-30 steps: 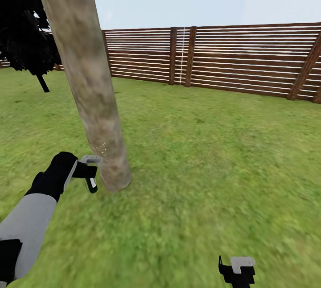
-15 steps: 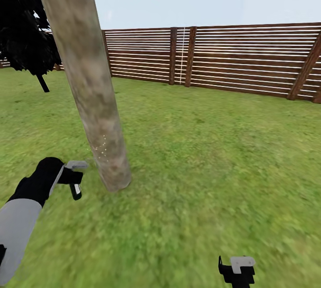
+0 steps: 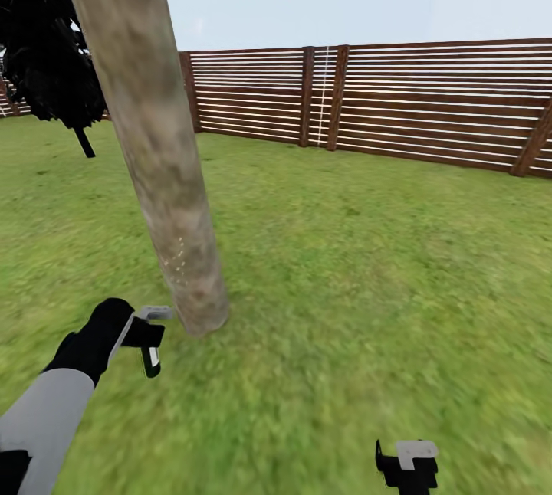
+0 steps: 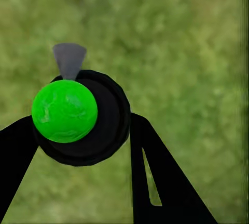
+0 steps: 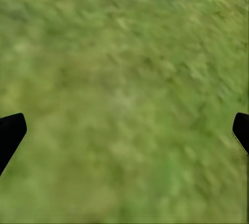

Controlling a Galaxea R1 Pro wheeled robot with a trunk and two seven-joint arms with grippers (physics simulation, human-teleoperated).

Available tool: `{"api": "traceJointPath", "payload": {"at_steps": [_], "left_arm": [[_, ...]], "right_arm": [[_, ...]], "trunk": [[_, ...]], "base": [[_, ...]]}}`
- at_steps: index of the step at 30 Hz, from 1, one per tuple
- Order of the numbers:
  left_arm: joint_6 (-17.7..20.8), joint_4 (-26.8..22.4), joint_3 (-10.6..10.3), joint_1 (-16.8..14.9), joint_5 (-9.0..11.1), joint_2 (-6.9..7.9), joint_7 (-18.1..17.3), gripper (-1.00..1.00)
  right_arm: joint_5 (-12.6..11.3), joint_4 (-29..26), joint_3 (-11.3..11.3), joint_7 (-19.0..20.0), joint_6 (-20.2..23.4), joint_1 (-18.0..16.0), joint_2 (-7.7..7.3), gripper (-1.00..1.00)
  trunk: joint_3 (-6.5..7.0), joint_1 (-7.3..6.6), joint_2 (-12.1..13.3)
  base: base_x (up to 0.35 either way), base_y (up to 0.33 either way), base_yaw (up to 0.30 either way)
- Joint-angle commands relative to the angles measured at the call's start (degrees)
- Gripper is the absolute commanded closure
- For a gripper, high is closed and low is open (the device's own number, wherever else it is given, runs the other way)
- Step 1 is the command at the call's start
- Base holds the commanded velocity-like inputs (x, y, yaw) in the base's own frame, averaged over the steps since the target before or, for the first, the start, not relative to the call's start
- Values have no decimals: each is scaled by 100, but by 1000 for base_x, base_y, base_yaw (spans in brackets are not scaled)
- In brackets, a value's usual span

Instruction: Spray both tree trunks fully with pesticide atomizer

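Grass (image 3: 360, 273) spreads across the garden in the head view, out to a reddish-brown slatted fence (image 3: 429, 100) running from about 11 o'clock to 2 o'clock under a pale sky. One thick tree trunk (image 3: 157, 150), mottled beige-grey, rises at about 10 o'clock and leans slightly toward the top left corner of that view; a faint scatter of pale specks (image 3: 178, 257) sits on its bark low down. A dark conifer (image 3: 42, 43) on a thin trunk stands behind it near 10 o'clock, close to the fence.

At about 8 o'clock the left gripper (image 3: 149, 338) reaches in on a grey and black arm and hangs just beside the foot of the trunk, not touching it. In the left wrist view its black fingers (image 4: 155, 177) are closed around the pesticide atomizer (image 4: 78, 117), seen end-on as a round dark body with a bright green disc in front of it and a small grey wedge above; grass lies beyond. The bottle is hard to make out in the head view, where the gripper hides most of it.

At about 5 o'clock, at the lower edge, the right gripper (image 3: 408, 464) hangs over bare grass, well apart from the trunk. In the right wrist view its fingertips (image 5: 10, 133) stand at opposite edges, spread wide with nothing between them but lawn.
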Motion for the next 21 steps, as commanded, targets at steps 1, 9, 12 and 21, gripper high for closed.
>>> {"api": "traceJointPath", "payload": {"at_steps": [1,9,12,21], "left_arm": [[22,5,15,-3,-47,-5,-57,100],[-4,115,37,3,-68,47,-53,100],[-241,372,47,113,-73,206,113,100],[-838,760,395,234,-46,217,194,100]], "right_arm": [[53,5,21,-59,10,-4,0,-100],[53,5,23,-59,10,-4,9,-100],[53,1,21,-59,10,-4,10,-100],[36,-11,3,-68,10,-4,17,-100]], "trunk": [[-5,1,-2],[-5,1,-2],[-7,1,-2],[-42,1,-2]], "base": [[154,-234,0],[-66,-242,0],[1,-45,0],[0,-1,-12]]}}
